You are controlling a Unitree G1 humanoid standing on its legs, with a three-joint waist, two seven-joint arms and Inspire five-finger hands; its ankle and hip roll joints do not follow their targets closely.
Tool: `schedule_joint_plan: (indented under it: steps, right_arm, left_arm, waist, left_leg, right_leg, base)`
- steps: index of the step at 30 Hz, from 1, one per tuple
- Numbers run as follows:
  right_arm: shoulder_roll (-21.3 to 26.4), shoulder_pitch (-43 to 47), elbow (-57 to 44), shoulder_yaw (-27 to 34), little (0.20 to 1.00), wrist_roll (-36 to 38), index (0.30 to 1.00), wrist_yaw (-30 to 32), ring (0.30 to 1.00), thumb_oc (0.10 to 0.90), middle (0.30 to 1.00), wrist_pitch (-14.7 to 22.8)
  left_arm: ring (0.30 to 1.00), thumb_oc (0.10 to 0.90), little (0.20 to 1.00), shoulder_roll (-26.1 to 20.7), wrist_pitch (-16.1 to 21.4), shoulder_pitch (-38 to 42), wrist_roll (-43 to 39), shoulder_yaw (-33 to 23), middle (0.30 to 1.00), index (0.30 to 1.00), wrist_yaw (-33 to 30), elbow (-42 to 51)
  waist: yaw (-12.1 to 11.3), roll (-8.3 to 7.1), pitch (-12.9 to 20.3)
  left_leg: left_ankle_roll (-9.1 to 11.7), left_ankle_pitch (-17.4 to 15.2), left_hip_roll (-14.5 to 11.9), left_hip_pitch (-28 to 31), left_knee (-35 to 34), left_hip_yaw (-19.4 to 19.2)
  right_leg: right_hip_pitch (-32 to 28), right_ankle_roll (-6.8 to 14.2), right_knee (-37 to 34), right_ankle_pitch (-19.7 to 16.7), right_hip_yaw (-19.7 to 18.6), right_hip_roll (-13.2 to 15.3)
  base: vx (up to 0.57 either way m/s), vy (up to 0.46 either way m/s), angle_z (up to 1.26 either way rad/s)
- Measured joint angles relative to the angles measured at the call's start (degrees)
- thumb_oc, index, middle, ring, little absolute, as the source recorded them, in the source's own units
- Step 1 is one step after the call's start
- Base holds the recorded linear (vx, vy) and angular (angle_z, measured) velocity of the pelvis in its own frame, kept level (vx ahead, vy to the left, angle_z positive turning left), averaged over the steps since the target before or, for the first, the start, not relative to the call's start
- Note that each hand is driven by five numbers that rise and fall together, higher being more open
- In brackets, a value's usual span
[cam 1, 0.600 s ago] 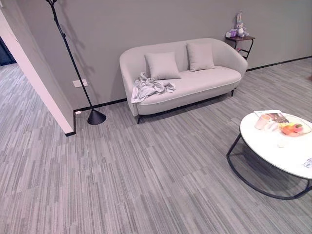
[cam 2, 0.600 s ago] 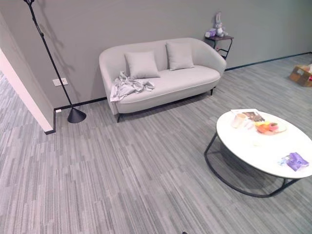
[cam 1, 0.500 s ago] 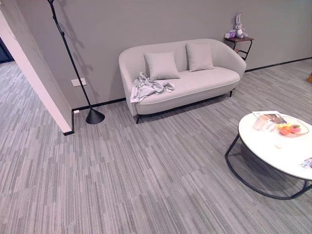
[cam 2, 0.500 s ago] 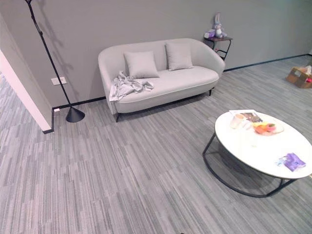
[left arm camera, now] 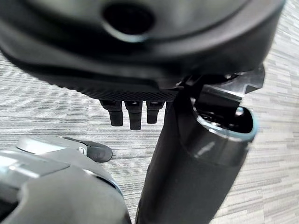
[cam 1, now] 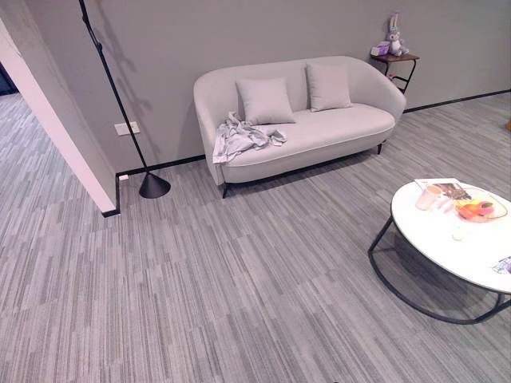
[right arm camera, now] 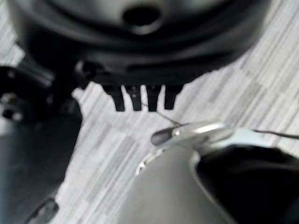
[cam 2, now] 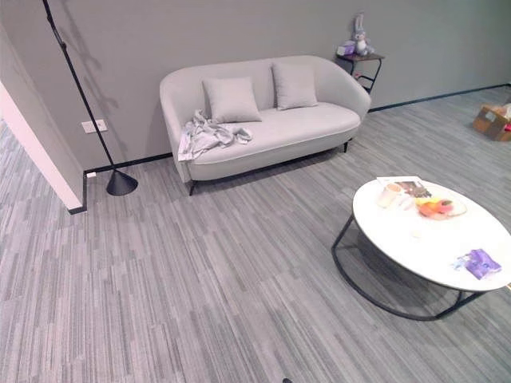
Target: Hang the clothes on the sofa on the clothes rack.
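A crumpled light-grey garment (cam 1: 243,136) lies on the left end of the pale sofa (cam 1: 335,132), spilling over the seat's front edge. The sofa stands against the grey wall across the carpet, with two cushions (cam 1: 265,100) behind the garment. To the sofa's left a tall black pole stand (cam 1: 154,185) rises from a cone base by the wall. My left hand (left arm camera: 133,114) hangs over the carpet with straight fingers and nothing in it. My right hand (right arm camera: 140,100) hangs the same way, also holding nothing. Both hands are far from the sofa.
A round white table (cam 1: 447,239) on a black frame stands at the right, carrying a cup, a fruit plate and a magazine. A wall corner (cam 1: 72,144) juts out at the left. A small side table with a plush rabbit (cam 1: 394,36) stands right of the sofa. A cardboard box (cam 2: 493,121) sits far right.
The whole picture has shifted a little, so the camera has moved. The garment, sofa and stand stay where they were.
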State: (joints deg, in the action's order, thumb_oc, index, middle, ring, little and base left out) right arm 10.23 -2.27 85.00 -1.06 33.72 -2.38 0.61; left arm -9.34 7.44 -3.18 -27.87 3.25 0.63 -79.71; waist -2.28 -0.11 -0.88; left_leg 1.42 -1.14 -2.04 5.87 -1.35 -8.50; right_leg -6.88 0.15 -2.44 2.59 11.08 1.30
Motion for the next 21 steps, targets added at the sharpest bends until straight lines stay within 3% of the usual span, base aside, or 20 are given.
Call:
schedule_joint_plan:
  steps: [10, 13, 16, 17, 21]
  right_arm:
    - [2.1, 1.0, 0.1, -2.0, 0.9, -9.5, 0.9, 0.1, 0.9, 0.8, 0.9, -0.2]
    - [2.1, 1.6, -0.1, -3.7, 0.9, -11.8, 0.9, 0.1, 0.9, 0.8, 0.9, -0.2]
    - [2.6, 3.0, -1.5, -11.3, 0.9, -21.0, 0.9, 0.5, 0.9, 0.8, 0.9, -0.8]
    - [2.9, 3.5, -2.2, -12.2, 0.9, -25.3, 0.9, 0.4, 0.9, 0.8, 0.9, -0.8]
    - [2.6, 4.3, -3.5, -13.8, 0.9, -29.1, 0.9, 0.2, 0.9, 0.8, 0.9, -0.9]
  left_arm:
    - [0.9, 0.8, 0.9, 0.2, 0.4, 0.2, 3.5, 4.8, 0.9, 0.9, 0.3, 2.1]
    - [0.9, 0.8, 0.9, 0.2, 0.4, 0.9, 5.0, 5.5, 0.9, 0.9, 0.3, 2.1]
    - [0.9, 0.8, 0.9, -0.2, 0.2, 1.5, 7.6, 6.8, 0.9, 0.9, 0.3, 2.1]
    - [0.9, 0.8, 0.9, -0.2, 0.2, 1.8, 8.6, 6.8, 0.9, 0.9, 0.3, 2.1]
    - [0.9, 0.8, 0.9, -0.5, 0.0, 2.5, 10.5, 7.6, 0.9, 0.9, 0.3, 2.2]
  waist:
    - [0.6, 2.17, -1.5]
    - [1.0, 2.3, -1.5]
    - [1.1, 2.25, -1.5]
    - [1.3, 2.1, -1.5]
    - [1.5, 1.8, -1.6]
  left_leg:
    - [-0.3, 0.2, 0.5, 0.9, -1.1, -0.5]
    - [-0.3, 0.2, 0.5, 0.9, -1.2, -0.6]
    - [-0.3, 0.2, 0.4, 0.8, -1.2, -0.6]
    - [-0.3, 0.2, 0.4, 0.8, -1.2, -0.6]
    - [-0.3, 0.2, 0.4, 0.8, -1.2, -0.6]
  right_leg:
    - [-0.5, 0.4, -0.6, -0.4, -0.5, 0.3]
    - [-0.5, 0.4, -0.6, -0.4, -0.6, 0.3]
    - [-0.4, 0.4, -0.7, -0.5, -0.5, 0.3]
    - [-0.4, 0.4, -0.7, -0.5, -0.5, 0.3]
    - [-0.4, 0.4, -0.8, -0.5, -0.6, 0.2]
  base:
    - [0.02, 0.056, -0.03]
    - [0.0, 0.023, 0.0]
    - [0.0, 0.0, 0.0]
    - [0.0, 0.0, 0.0]
    - [0.0, 0.0, 0.0]
